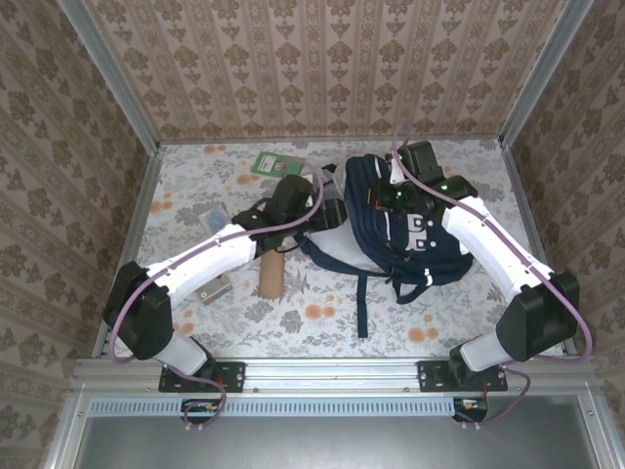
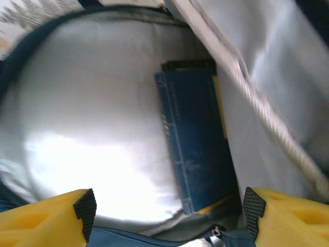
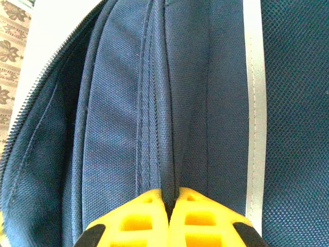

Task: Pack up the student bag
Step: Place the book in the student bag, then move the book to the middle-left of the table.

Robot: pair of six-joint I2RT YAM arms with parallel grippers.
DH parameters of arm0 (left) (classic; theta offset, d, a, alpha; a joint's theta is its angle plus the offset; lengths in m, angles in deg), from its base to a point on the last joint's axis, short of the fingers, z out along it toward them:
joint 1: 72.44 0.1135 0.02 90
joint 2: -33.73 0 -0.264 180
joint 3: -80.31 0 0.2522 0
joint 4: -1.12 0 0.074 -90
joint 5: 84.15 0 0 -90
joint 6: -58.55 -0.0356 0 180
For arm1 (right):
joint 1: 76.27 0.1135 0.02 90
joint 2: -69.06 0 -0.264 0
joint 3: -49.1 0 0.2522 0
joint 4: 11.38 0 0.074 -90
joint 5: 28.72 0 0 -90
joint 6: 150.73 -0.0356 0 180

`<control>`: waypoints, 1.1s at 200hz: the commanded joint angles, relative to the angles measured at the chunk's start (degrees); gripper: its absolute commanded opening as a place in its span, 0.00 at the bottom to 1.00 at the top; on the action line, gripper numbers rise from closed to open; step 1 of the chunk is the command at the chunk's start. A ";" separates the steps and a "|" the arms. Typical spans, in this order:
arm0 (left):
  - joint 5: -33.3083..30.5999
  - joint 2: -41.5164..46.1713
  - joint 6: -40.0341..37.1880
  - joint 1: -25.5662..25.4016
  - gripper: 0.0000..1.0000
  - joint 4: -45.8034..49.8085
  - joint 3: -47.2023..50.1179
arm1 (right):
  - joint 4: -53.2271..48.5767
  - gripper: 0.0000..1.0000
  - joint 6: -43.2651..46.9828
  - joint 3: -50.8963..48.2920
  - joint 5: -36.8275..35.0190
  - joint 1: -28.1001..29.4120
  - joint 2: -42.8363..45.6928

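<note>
Student bag (image 1: 415,234) lies toward the table's (image 1: 322,332) far edge, right of centre. Right gripper (image 3: 169,206) is pinched together on a thin fold of its navy fabric, likely propping the mouth open. Left gripper (image 2: 169,205) sits at the mouth, jaws apart, holding nothing.

Risk: the fold slips out and the flap drops on the left fingers (image 2: 85,206), or they snag the lining (image 2: 77,128) backing out.

Left wrist view gives the blue book (image 2: 198,139) inside. Top view gives a cardboard tube (image 1: 270,274) out on the table.

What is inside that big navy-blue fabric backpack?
The navy-blue backpack holds a dark blue, yellow-edged book against pale grey lining; whatever lies behind the right-hand fabric fold is covered.
</note>
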 commanded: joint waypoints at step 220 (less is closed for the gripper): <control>14.25 -54.98 -2.62 27.85 0.73 0.03 -53.33 | -0.24 0.07 4.95 -9.08 -0.54 8.37 -2.70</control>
